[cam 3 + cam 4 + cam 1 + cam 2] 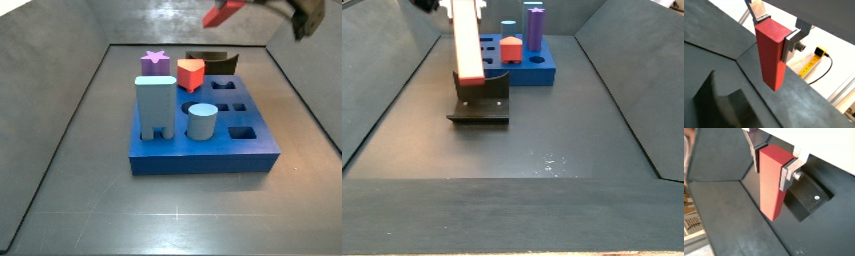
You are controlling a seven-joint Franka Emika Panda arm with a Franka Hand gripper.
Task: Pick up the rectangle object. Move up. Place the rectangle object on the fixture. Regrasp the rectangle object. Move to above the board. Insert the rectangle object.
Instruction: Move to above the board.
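The rectangle object (771, 57), a long plain red block with an oblong cross-section, is hanging in the air, clamped near its upper end by the gripper (775, 31). In both wrist views the flat silver fingers (787, 174) are pressing on opposite sides of the block, so the jaws are closed narrowly around it, and most of the block's length is extending free beyond them. In a side view the rectangle object (469, 42) is hanging tilted, its lower end hovering high above the fixture (481, 107); the gripper itself is mostly cut off at the picture's upper edge. The fixture is a small, nearly black angled holder sitting on the dark floor, just in front of the board (543, 68). In a side view the board (201, 150) is showing as a thick blue slab with shaped holes, carrying a tall light-blue block (154, 108), a light-blue cylinder (202, 121), a purple star-topped piece (155, 62) and a short red piece with a yellow top (191, 72). There the red block (222, 14) is appearing only as a blurred shape near the top edge.
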